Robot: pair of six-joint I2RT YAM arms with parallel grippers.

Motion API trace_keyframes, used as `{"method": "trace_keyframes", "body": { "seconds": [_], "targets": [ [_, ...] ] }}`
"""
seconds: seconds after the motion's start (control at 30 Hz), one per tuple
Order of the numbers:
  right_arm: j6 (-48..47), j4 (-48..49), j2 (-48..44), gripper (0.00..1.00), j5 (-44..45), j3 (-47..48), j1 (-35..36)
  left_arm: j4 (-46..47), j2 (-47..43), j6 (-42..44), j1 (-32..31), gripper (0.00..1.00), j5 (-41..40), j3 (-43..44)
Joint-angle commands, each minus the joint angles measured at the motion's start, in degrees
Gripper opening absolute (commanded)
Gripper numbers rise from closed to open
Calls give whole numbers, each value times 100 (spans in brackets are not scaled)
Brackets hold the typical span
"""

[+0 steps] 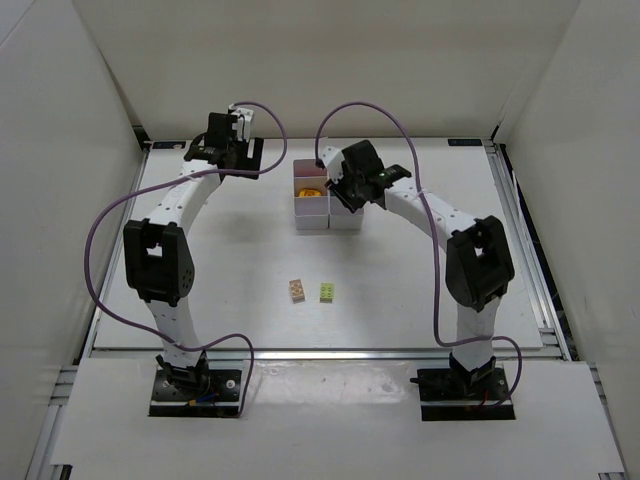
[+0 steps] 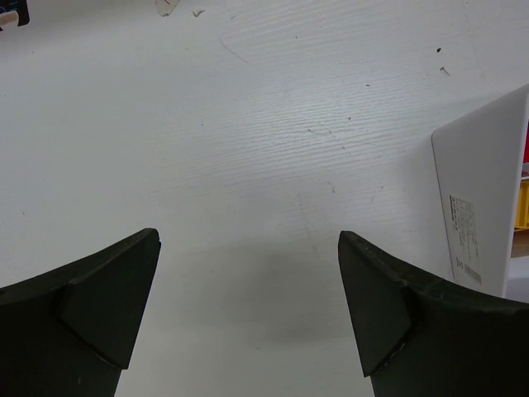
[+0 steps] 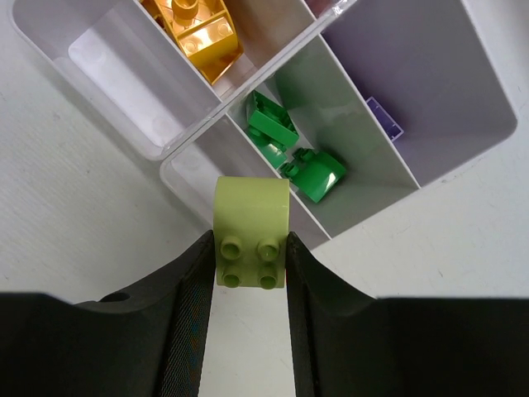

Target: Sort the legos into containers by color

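Observation:
My right gripper (image 3: 248, 256) is shut on a lime lego (image 3: 250, 227), held just above the near edge of the containers (image 3: 190, 141). Below it, one bin holds two green legos (image 3: 318, 174), another an orange-yellow lego (image 3: 202, 29), and a third a purple lego (image 3: 384, 118). In the top view my right gripper (image 1: 343, 190) hovers over the containers (image 1: 310, 212). An orange lego (image 1: 297, 290) and a lime lego (image 1: 327, 292) lie on the table nearer the arms. My left gripper (image 2: 248, 240) is open and empty over bare table, left of the containers (image 2: 479, 198).
My left gripper (image 1: 232, 145) sits at the table's back left, near the rear wall. White walls enclose the table on three sides. Purple cables loop over both arms.

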Motion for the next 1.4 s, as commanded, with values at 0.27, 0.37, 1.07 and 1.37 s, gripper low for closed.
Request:
{"method": "trace_keyframes", "body": {
  "seconds": [0.27, 0.37, 1.07, 1.37],
  "targets": [
    [-216, 295, 305, 15, 97, 290, -34, 114, -209, 39, 35, 100, 2, 277],
    [-251, 347, 376, 17, 141, 343, -43, 114, -209, 57, 35, 99, -7, 277],
    [29, 295, -474, 59, 175, -78, -43, -235, -463, 346, 35, 99, 1086, 93],
    [1558, -21, -1382, 64, 405, -957, -990, -606, -1492, 1137, 0, 84, 5193, -1646]
  ]
}}
